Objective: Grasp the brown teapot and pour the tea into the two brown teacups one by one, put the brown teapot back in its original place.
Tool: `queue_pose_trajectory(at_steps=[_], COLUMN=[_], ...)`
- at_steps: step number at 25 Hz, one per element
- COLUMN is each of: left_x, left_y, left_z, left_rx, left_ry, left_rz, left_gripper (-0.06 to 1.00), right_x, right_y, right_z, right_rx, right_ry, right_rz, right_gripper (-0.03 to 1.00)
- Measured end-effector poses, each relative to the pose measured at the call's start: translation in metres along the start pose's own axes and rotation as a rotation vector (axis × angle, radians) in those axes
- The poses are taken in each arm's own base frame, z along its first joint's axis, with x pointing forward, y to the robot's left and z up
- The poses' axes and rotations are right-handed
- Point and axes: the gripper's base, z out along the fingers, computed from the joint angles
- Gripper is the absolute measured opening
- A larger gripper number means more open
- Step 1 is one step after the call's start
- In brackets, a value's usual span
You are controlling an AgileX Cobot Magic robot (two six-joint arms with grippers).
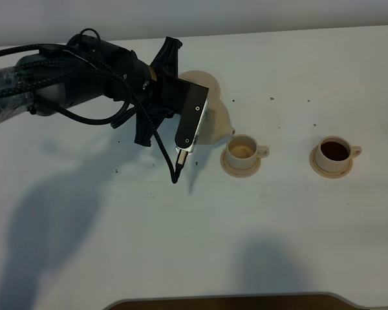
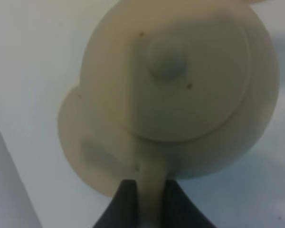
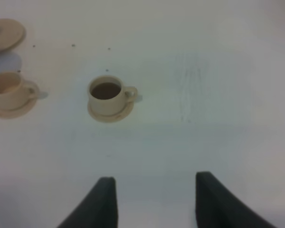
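Just beside the paler teacup (image 1: 244,150), your left gripper (image 2: 149,189) has its jaws clamped on the handle of the tan, round-bellied brown teapot (image 1: 217,120). Only the left wrist view shows its knobbed lid (image 2: 166,61); overhead, the arm (image 1: 64,84) hides it. Beyond that cup, the other teacup (image 1: 335,154) holds dark tea. Your right gripper (image 3: 154,202) hangs, jaws apart, over the desk (image 3: 204,118).

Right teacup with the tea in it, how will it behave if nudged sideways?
The right teacup looks like hard ceramic: probably rigid and chippable. Dark tea shows inside, so a nudge would likely slosh it. It stands on a smooth saucer, so it may slide before tipping.
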Motion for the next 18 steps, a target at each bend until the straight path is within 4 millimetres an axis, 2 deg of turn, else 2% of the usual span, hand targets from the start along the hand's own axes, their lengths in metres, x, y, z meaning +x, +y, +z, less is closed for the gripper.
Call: queue_pose_trajectory(at_steps=[18], left_x=[-0.02], left_y=[0.004], left_z=[-0.001], left_rx=[-0.065], left_ry=[0.013], left_rz=[0.218], left_gripper=[0.11], right_x=[0.0], right_y=[0.0], right_z=[0.0], right_rx=[0.0], right_ry=[0.0], right_rz=[0.0], right_gripper=[0.4])
